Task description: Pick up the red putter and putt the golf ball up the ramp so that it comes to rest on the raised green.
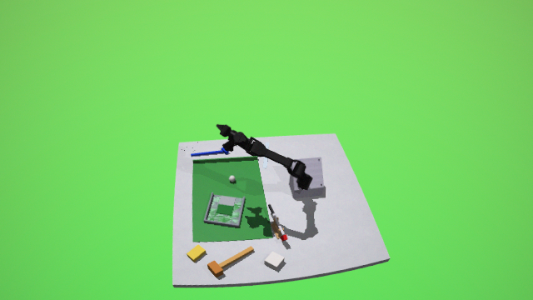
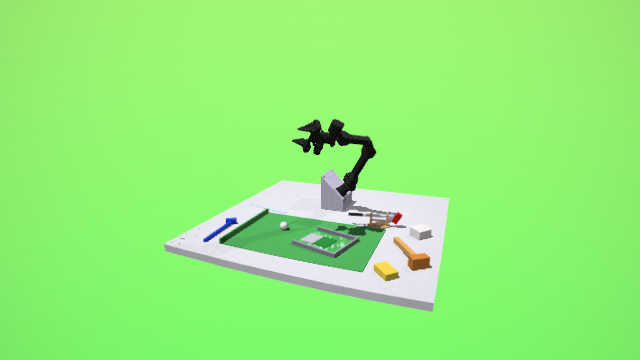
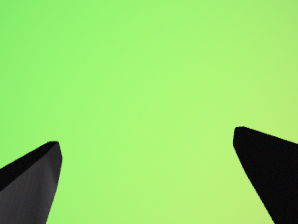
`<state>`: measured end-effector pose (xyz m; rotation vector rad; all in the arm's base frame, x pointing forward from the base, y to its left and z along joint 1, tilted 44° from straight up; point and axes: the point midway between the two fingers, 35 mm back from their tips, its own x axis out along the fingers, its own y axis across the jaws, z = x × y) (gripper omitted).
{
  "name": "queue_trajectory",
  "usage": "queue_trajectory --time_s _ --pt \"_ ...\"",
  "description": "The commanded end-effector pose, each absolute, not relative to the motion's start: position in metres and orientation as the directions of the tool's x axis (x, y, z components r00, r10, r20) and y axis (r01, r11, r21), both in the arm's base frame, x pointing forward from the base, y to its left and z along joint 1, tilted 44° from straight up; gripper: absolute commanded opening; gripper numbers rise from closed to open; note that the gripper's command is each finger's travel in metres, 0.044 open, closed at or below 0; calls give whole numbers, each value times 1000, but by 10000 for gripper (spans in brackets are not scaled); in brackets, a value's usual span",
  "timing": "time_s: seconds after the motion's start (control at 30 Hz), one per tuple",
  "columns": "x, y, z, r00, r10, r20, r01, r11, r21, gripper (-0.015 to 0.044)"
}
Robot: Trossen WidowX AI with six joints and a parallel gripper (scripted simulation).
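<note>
Putter lies untouched on its stand, far below and behind the raised claw, whose jaws gape wide on nothing; ball sits on the mat, so every step remains.

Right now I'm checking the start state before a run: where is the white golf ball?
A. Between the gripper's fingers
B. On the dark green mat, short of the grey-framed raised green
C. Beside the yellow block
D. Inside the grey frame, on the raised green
B: the golf ball lies on the green mat, apart from the grey-framed raised green, while the gripper hangs open, high above the board, holding nothing.
</note>
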<state>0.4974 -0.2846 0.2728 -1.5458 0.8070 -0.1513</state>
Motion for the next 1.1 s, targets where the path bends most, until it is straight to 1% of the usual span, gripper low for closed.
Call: queue_trajectory --time_s 0.0,0.03,0.17,0.27,0.43,0.57,0.67,0.8,0.93,1.07 --pt "498 -282 271 743 -558 -370 -401 72 -913 426" --pt "498 -276 266 748 -536 -391 -420 73 -905 440" --pt "494 -224 226 763 -354 -540 -556 67 -829 440" --pt "483 -182 197 740 -201 -642 -647 49 -761 440" --pt "449 -114 154 632 55 -773 -774 -2 -633 440" --pt "412 -63 127 502 252 -828 -847 -52 -529 440" --pt "380 -27 113 388 392 -835 -887 -89 -454 440" --pt "331 20 103 222 564 -795 -925 -135 -354 440" --pt "281 59 103 67 706 -705 -951 -170 -260 440" --pt "236 95 114 -62 818 -572 -968 -188 -165 440"
